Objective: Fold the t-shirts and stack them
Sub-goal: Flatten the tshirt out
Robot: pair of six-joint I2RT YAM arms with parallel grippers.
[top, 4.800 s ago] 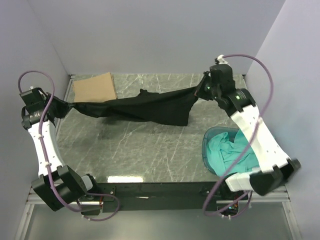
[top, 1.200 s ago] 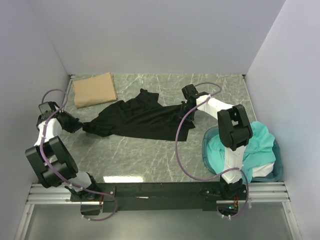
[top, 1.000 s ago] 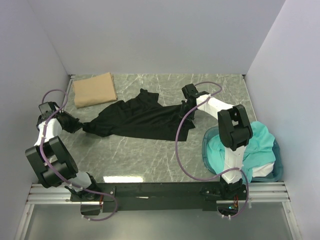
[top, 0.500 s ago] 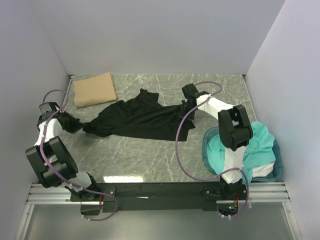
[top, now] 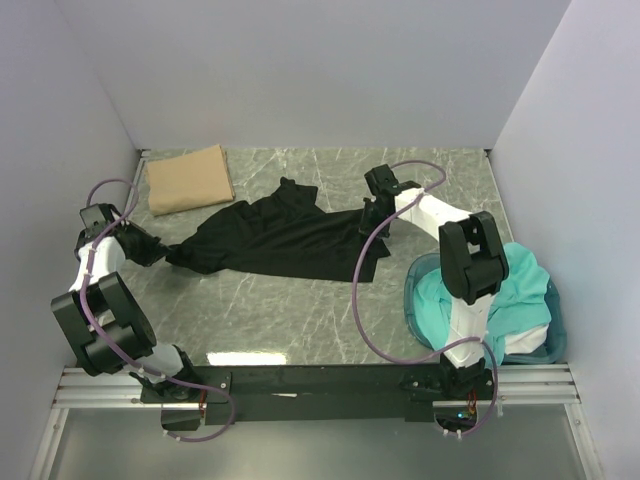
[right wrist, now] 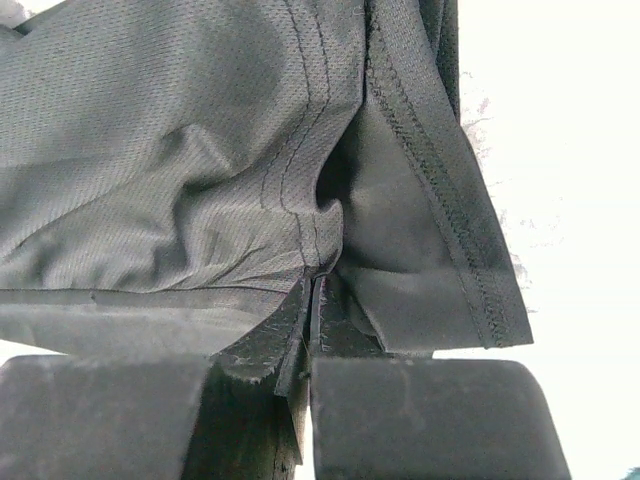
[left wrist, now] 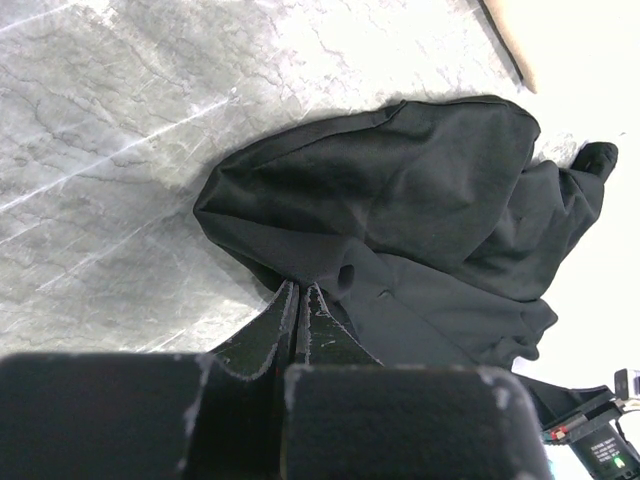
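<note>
On the marble table (top: pixel 300 300), the left pincer (top: pixel 162 251) and right pincer (top: pixel 369 214) each clench the rumpled black t-shirt (top: pixel 280 236).

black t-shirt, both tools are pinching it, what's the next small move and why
Probably lift both tools and draw them apart: the left tool and right tool are shut on opposite ends of the black t-shirt, which lies bunched between them.

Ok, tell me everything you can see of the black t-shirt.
The black t-shirt lies crumpled and unfolded across the middle of the marble-look table, drawn out from left to right. It is thin, matte knit cloth, and stitched hems show in the right wrist view. The left gripper is shut on its left end. The right gripper is shut on a hemmed edge at its right end.
</note>
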